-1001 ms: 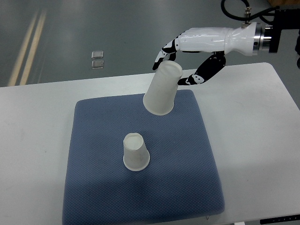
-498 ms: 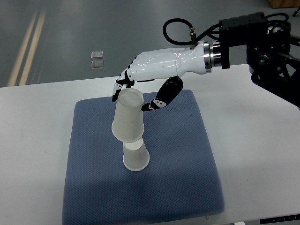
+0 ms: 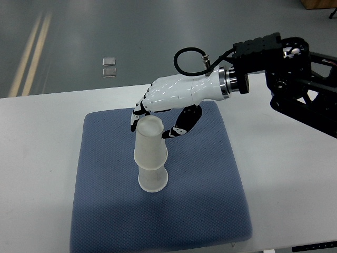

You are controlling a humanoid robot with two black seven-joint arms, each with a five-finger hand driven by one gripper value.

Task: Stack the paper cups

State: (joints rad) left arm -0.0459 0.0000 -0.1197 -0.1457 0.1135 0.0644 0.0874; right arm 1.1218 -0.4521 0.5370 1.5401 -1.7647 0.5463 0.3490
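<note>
- The upper white, translucent paper cup [image 3: 148, 141], upside down, is held over the lower white paper cup [image 3: 153, 179], also upside down, near the middle of the blue quilted fabric mat [image 3: 105, 211] on the white worktop [image 3: 37, 137].
- The right hand [image 3: 160, 113], white shell with black finger joints, has its fingers [image 3: 138, 112] and thumb closed around the upper cup's top end, the fingers on the left side and the thumb on the right.
- Both cups look very light and thin-walled, so a hard squeeze would probably dent them.
- The best hold seems to be near the closed base, where the wall is stiffest.
- The smooth, tapered sides may slip, and the stack could tip when the hand lets go.
- The upper cup is not yet nested.
- No left hand shows.
</note>
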